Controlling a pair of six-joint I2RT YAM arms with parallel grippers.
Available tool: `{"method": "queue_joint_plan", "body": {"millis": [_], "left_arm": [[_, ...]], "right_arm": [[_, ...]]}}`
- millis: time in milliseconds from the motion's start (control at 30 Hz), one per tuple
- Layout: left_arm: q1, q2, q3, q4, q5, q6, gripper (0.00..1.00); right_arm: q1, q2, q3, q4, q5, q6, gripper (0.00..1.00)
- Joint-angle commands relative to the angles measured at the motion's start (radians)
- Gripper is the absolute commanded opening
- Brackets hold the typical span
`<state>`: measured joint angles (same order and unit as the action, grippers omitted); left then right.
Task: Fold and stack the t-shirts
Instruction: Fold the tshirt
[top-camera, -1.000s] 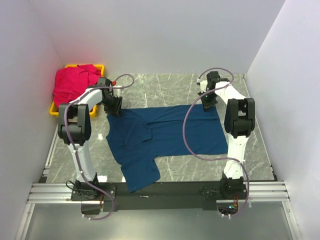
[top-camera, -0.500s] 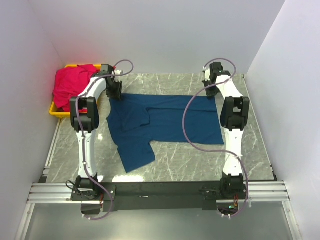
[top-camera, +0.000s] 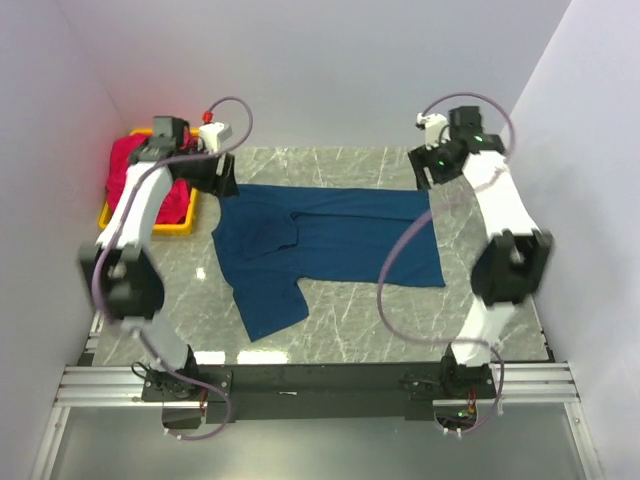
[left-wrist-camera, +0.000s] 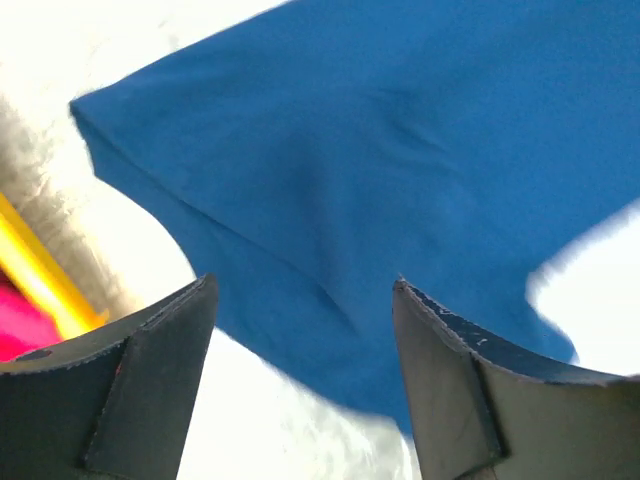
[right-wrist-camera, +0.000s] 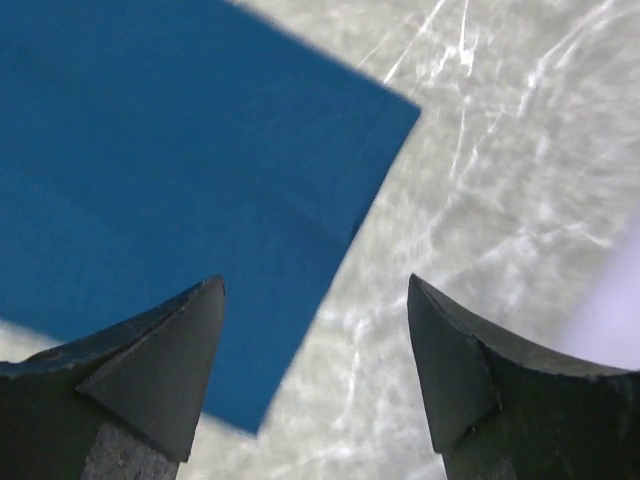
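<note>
The navy blue t-shirt (top-camera: 325, 245) lies spread on the marble table, one sleeve reaching toward the near edge. My left gripper (top-camera: 222, 180) hovers open above the shirt's far left corner (left-wrist-camera: 330, 180), nothing between its fingers. My right gripper (top-camera: 425, 172) hovers open above the far right corner (right-wrist-camera: 200, 170), also free of cloth. The red-pink t-shirt (top-camera: 135, 180) sits bunched in the yellow bin at the far left, partly hidden by the left arm.
The yellow bin (top-camera: 150, 226) stands against the left wall; its edge (left-wrist-camera: 40, 275) shows in the left wrist view. White walls close the back and both sides. Bare marble (top-camera: 380, 320) lies in front of the shirt.
Both grippers opened and let go of the blue shirt's far corners, then rose off it. The shirt now lies flat, pulled a little farther back than a second ago.
</note>
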<state>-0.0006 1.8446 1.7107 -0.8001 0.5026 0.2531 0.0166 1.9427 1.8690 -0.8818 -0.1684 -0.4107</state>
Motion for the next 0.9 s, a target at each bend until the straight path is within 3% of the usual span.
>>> {"method": "queue_joint_plan", "body": {"millis": [0, 67, 200, 333, 533, 667, 867], "left_arm": [[-0.007, -0.191, -0.202, -0.137, 0.146, 0.234, 0.74], [-0.004, -0.260, -0.354, -0.159, 0.122, 0.325, 0.67], [-0.004, -0.376, -0.568, -0.097, 0.077, 0.414, 0.59], [-0.004, -0.427, -0.641, -0.106, 0.099, 0.454, 0.56], [-0.004, -0.401, -0.654, -0.099, 0.099, 0.462, 0.56], [-0.006, -0.398, -0.691, -0.068, 0.065, 0.471, 0.61], [-0.012, -0.400, -0.712, -0.054, 0.059, 0.471, 0.59]], "right_arm": [[0.000, -0.212, -0.198, -0.065, -0.094, -0.154, 0.80], [0.002, -0.298, -0.351, -0.086, -0.111, -0.206, 0.76], [0.049, -0.416, -0.684, 0.008, 0.007, -0.264, 0.54], [0.109, -0.520, -0.897, 0.124, 0.098, -0.296, 0.49], [0.118, -0.527, -0.995, 0.217, 0.159, -0.323, 0.47], [0.118, -0.486, -0.998, 0.240, 0.165, -0.330, 0.47], [0.118, -0.433, -1.002, 0.257, 0.165, -0.332, 0.45]]}}
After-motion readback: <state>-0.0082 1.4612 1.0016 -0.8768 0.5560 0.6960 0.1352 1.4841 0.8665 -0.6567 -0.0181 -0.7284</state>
